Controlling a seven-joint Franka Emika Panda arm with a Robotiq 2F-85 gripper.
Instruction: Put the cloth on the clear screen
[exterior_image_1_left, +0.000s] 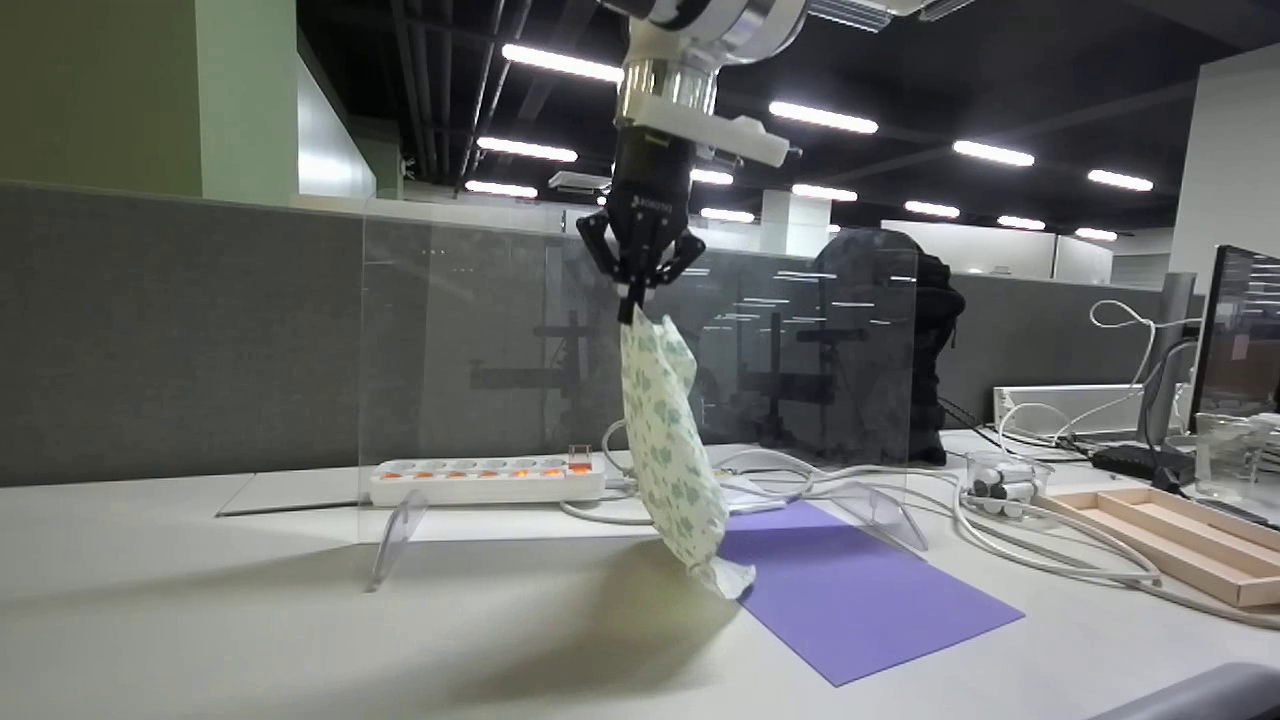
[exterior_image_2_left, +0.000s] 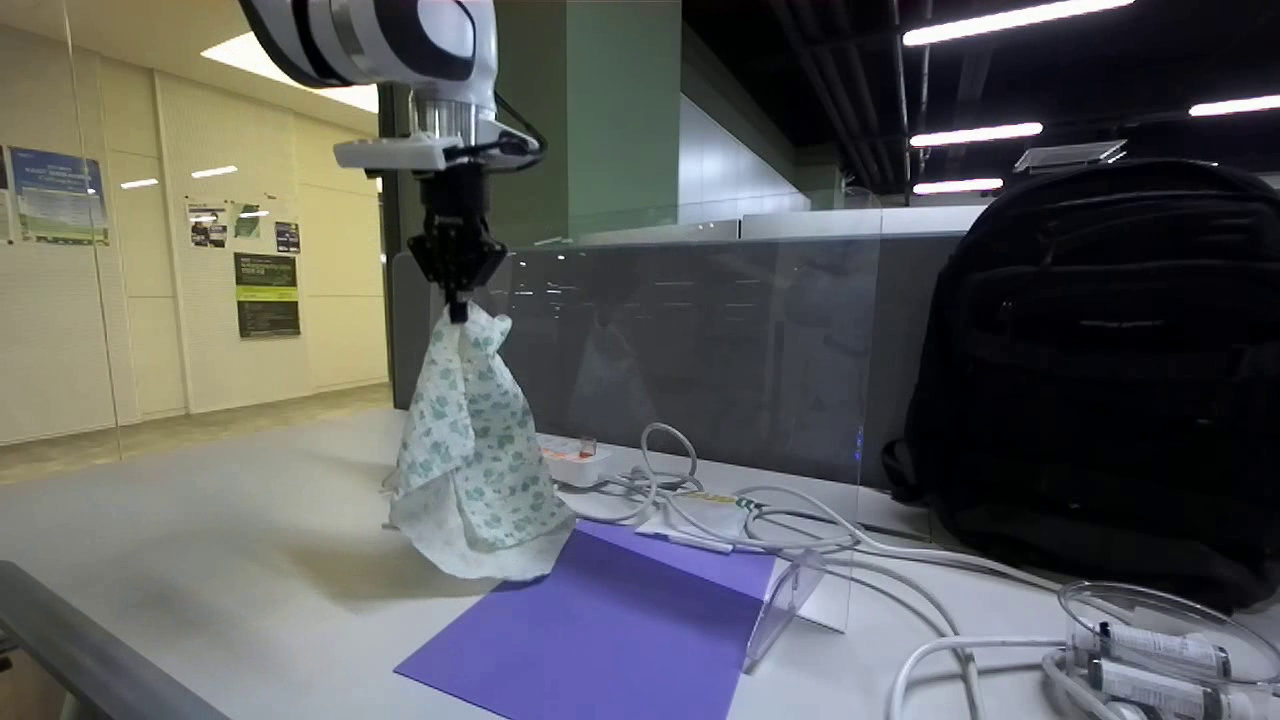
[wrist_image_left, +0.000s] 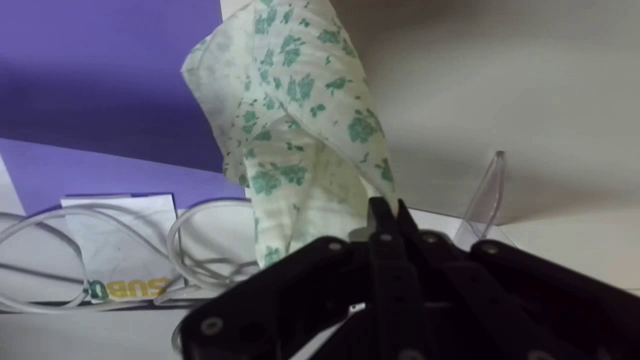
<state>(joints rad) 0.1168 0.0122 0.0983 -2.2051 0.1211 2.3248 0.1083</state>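
My gripper (exterior_image_1_left: 632, 304) is shut on the top corner of a white cloth (exterior_image_1_left: 664, 440) with green flower print. The cloth hangs down below the fingers in both exterior views (exterior_image_2_left: 480, 450). Its lower end is by the edge of a purple sheet; it touches the table. In the wrist view the cloth (wrist_image_left: 310, 95) runs up from the fingertips (wrist_image_left: 391, 206). The clear screen (exterior_image_1_left: 480, 330) stands upright on clear feet, with the cloth in front of it. It also shows in an exterior view (exterior_image_2_left: 740, 350). In the wrist view only a clear foot (wrist_image_left: 486, 195) is plain.
The purple sheet (exterior_image_1_left: 860, 600) lies partly under the screen. A white power strip (exterior_image_1_left: 490, 482) and cables (exterior_image_2_left: 860, 545) lie behind the screen. A black backpack (exterior_image_2_left: 1110, 380), a clear cup with small bottles (exterior_image_1_left: 1004, 485), a wooden tray (exterior_image_1_left: 1180, 540) and a monitor (exterior_image_1_left: 1240, 340) stand around.
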